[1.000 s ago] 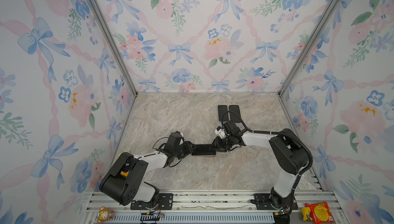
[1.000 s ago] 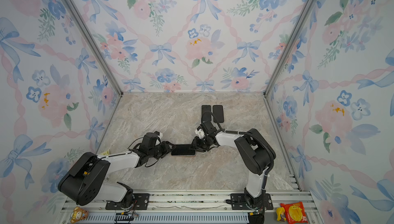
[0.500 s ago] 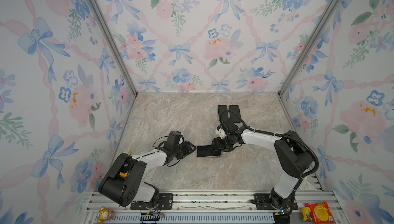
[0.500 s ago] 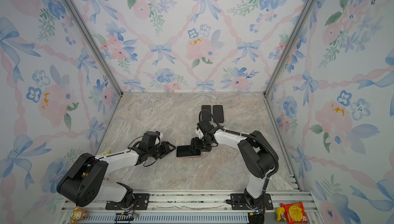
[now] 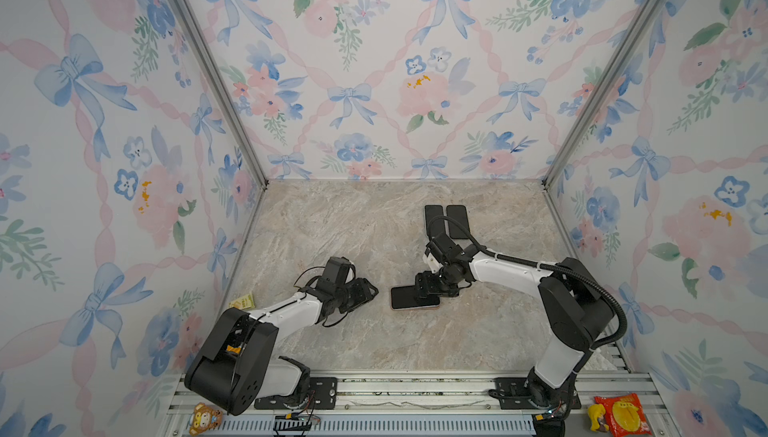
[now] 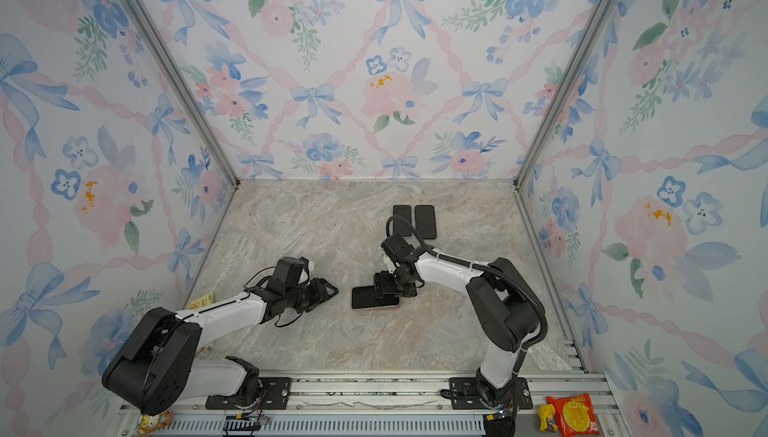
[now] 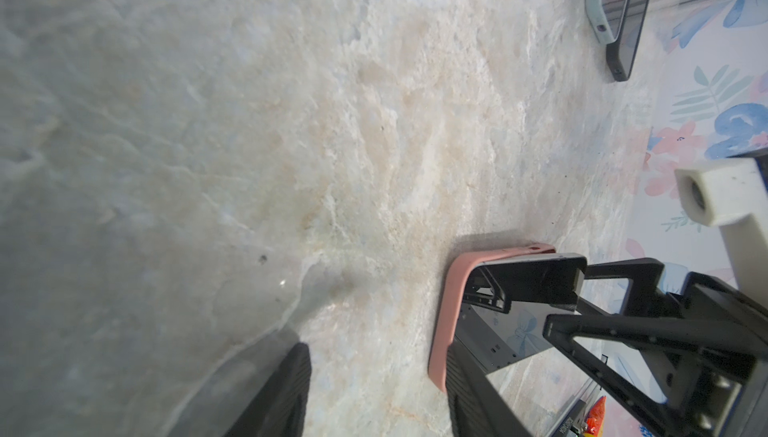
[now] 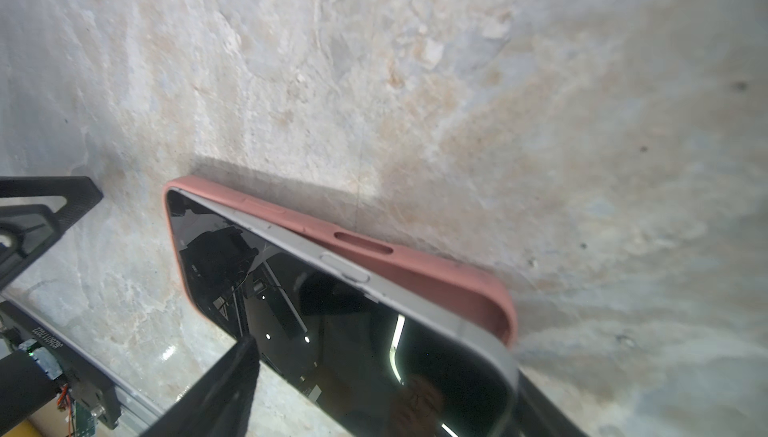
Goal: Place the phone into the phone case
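Lying askew in pink case (image 8: pixel 415 272), phone (image 8: pixel 353 331)

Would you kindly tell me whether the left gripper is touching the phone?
Apart. Both top views show a strip of bare tabletop between the left gripper and the near end of the phone.

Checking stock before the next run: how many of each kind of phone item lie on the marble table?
Phone: 1
Pink phone case: 1
Dark phone-shaped slabs at the back: 2
Total: 4
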Controlling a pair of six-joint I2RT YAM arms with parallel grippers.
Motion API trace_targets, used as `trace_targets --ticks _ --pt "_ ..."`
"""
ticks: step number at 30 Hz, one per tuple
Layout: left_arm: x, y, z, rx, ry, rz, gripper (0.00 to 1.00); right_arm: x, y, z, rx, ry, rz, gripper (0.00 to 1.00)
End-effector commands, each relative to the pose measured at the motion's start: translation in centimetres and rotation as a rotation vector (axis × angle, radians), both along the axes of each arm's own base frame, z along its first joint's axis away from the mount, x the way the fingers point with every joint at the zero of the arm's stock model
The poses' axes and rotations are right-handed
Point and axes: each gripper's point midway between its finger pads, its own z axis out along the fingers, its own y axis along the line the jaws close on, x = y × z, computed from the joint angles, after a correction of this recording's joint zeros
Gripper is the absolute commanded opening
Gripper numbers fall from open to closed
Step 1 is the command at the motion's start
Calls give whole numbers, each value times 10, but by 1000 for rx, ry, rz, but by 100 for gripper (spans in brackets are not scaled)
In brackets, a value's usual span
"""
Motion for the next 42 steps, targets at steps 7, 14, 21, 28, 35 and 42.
trace_targets --ticks 7,14,21,28,35,42 --pt "-10 -16 -1 49 18 -76 55 -9 2 7 -71 -9 40 86" --pt "-5 -25 -6 74 23 -107 54 -3 -16 15 -200 -80 72 95" --pt "-5 -36 -10 90 31 -166 55 0 -19 30 -227 -121 77 97" --pt "-15 -60 13 -52 -30 -250 54 -13 -32 43 -143 -183 22 70" --pt "-15 -65 -6 -52 41 -249 47 -21 -36 27 -88 -159 -10 60" --pt "-16 -50 -28 119 110 -233 38 -18 -31 19 -66 -143 -7 60"
